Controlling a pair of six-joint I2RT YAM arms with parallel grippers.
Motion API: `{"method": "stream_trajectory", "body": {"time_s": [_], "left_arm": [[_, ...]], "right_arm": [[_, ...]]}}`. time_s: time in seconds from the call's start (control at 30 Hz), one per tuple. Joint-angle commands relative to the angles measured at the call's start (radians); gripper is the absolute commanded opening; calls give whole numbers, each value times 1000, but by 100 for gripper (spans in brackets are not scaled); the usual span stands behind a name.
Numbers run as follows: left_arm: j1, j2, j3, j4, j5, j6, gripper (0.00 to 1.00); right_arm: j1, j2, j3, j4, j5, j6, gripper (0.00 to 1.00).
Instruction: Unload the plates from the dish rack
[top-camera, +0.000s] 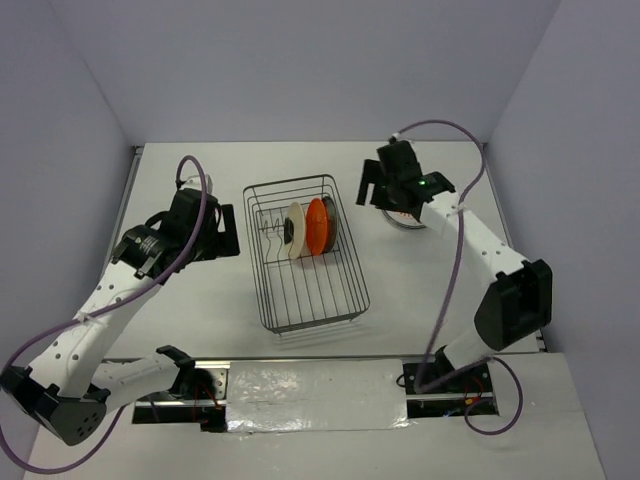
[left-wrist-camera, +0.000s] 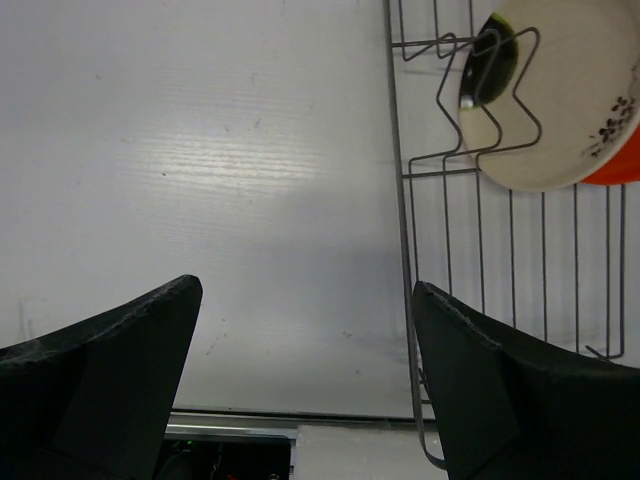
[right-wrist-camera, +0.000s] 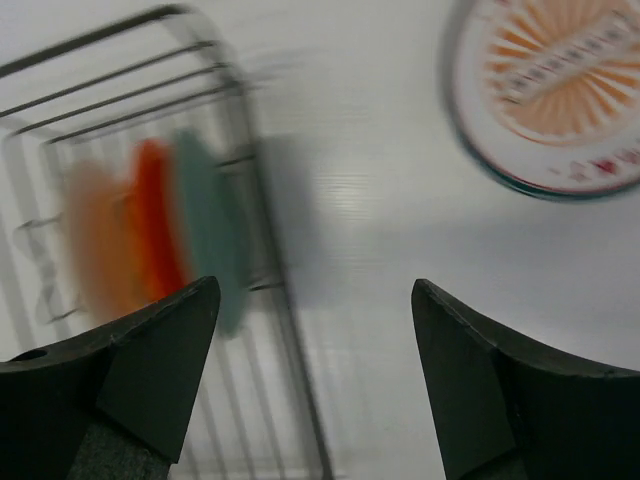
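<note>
**Three Plates Left in the Rack**

The dish rack (top-camera: 310, 295) sits mid-tabletop (top-camera: 200, 300). Its zigzag prongs hold the cream plate (top-camera: 294, 231), orange plate (top-camera: 316, 227) and teal plate (top-camera: 329, 222) on edge, side by side. The sunburst plate (right-wrist-camera: 560, 90) lies flat to the rack's right, apparently unloaded. The right gripper (right-wrist-camera: 312, 290) hovers released between them. The left gripper (left-wrist-camera: 305, 288), also released, waits beside the rack. No writing is legible.

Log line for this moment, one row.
left end effector: open, empty, beside dark wire dish rack | right end effector: open, empty, near unloaded orange-sunburst plate | in rack: cream plate, orange plate, teal plate, upright
</note>
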Motion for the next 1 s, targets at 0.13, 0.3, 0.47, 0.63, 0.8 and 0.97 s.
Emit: {"method": "stream_trajectory", "body": {"time_s": [0.13, 0.3, 0.47, 0.63, 0.8, 0.97], "left_arm": [[3, 24, 6, 0, -58, -50, 99], [5, 18, -6, 8, -48, -25, 100], [5, 1, -23, -14, -64, -8, 99], [5, -28, -55, -8, -68, 7, 99], [5, -27, -74, -5, -56, 12, 100], [5, -22, -72, 0, -56, 27, 100]], "right_arm": [[306, 72, 205, -101, 171, -102, 52], [385, 206, 356, -190, 257, -105, 49], [387, 298, 408, -234, 316, -91, 47], [387, 304, 393, -216, 311, -95, 47], [387, 302, 365, -187, 259, -103, 46], [382, 191, 371, -164, 230, -82, 52]]}}
